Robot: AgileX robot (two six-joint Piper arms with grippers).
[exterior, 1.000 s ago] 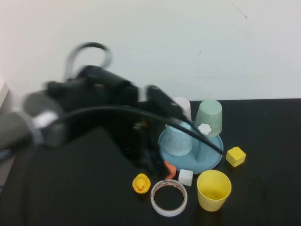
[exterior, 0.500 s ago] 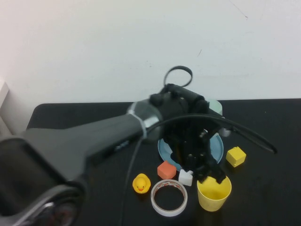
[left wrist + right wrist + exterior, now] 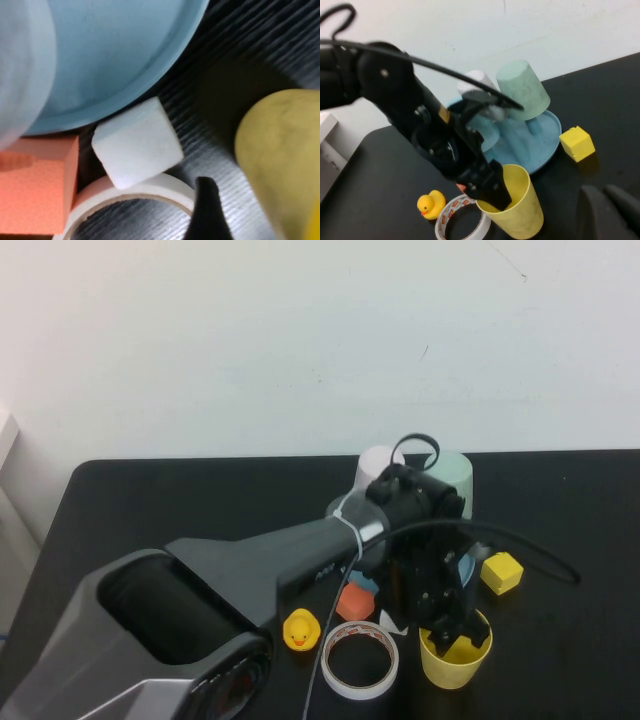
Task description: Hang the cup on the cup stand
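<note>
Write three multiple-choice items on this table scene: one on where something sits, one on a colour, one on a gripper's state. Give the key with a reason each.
1. Where is the left gripper?
A. at the yellow cup's rim
B. over the rubber duck
C. beside the yellow cube

2. What colour is the cup stand?
A. red
B. light blue
C. black

3. How does the left gripper stand at the yellow cup?
A. shut beside it
B. open, one finger inside the rim
C. out of view

Key: 1 A, the high view shows it at the rim; 2 B, the stand's tray is light blue; 3 B, the right wrist view shows a finger inside the cup. The right gripper hangs shut, apart.
</note>
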